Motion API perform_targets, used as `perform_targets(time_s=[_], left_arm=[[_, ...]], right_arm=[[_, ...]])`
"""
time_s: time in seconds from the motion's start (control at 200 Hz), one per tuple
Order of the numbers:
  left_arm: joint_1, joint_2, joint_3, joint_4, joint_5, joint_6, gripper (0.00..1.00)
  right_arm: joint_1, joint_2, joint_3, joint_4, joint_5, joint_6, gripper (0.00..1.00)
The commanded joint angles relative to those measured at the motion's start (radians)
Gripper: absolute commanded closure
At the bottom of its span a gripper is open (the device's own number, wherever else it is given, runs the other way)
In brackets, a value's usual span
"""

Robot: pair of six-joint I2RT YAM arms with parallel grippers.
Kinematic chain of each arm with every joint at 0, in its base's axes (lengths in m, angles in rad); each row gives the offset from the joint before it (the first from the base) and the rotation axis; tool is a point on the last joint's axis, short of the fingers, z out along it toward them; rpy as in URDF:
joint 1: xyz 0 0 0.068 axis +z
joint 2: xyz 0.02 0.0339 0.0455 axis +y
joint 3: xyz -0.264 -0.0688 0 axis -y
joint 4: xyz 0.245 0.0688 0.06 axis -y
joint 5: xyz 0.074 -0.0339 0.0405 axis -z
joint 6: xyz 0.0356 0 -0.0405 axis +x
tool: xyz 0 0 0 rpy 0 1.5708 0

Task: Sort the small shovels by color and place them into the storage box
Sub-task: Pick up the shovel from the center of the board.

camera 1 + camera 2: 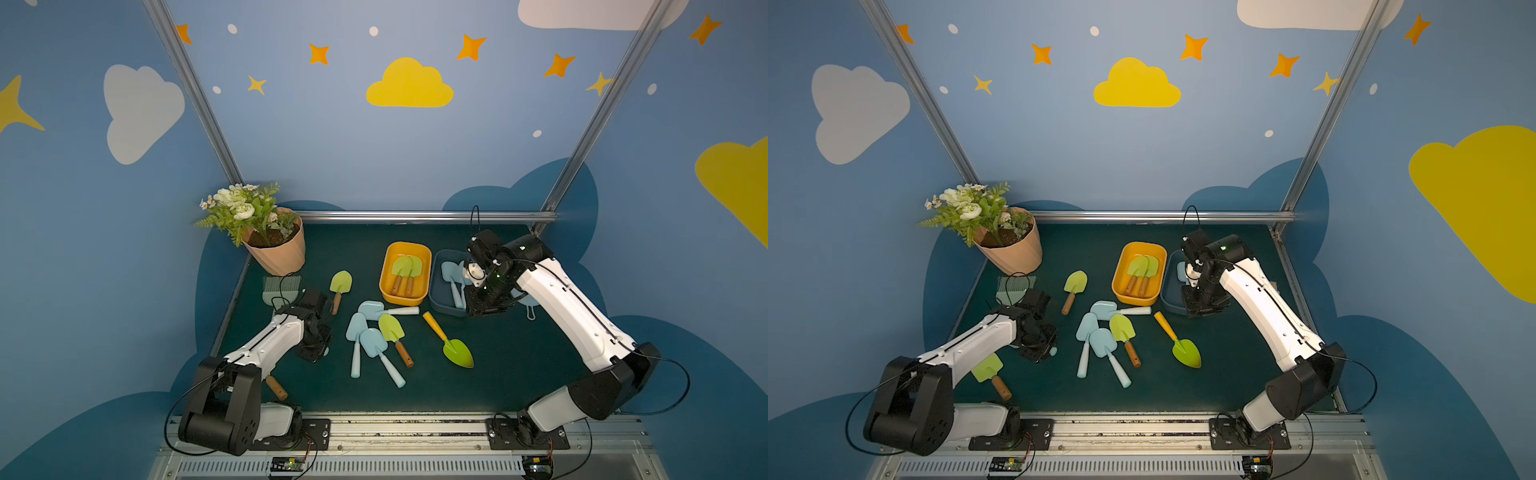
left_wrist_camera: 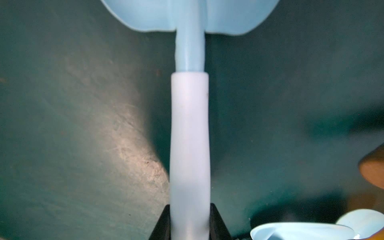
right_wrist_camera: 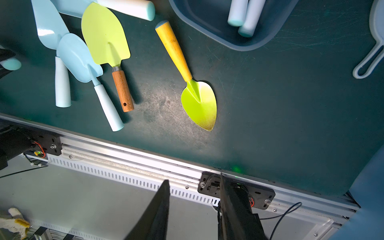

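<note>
Plastic is judged light, slippery (it shines); the blue shovel (image 2: 190, 52) is pinched at its handle (image 2: 189, 135) by the left gripper (image 2: 189, 216). At 2 o'clock, the right gripper (image 3: 194, 177) is open.

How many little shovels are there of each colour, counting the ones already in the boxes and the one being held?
Light blue shovels: 6 (3 loose, 2 in the blue box, 1 in the left tool)
Lime-green shovels: 6 (4 loose, 2 in the yellow box)
Total: 12
</note>
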Motion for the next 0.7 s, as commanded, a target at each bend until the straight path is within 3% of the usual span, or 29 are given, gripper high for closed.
perform_targets(time_s=[0.0, 0.45, 0.696], left_arm=[[0.004, -0.027, 0.022, -0.033, 0.001, 0.019, 0.95], [-0.001, -0.167, 0.033, -0.096, 0.005, 0.059, 0.97], [-0.035, -0.189, 0.173, -0.22, -0.005, 0.186, 0.97]], right_arm=[[-0.002, -0.026, -0.01, 0.002, -0.009, 0.002, 0.59], [0.011, -0.047, -0.022, -0.007, -0.018, 0.027, 0.59], [0.016, -0.081, -0.03, -0.017, -0.017, 0.055, 0.6]])
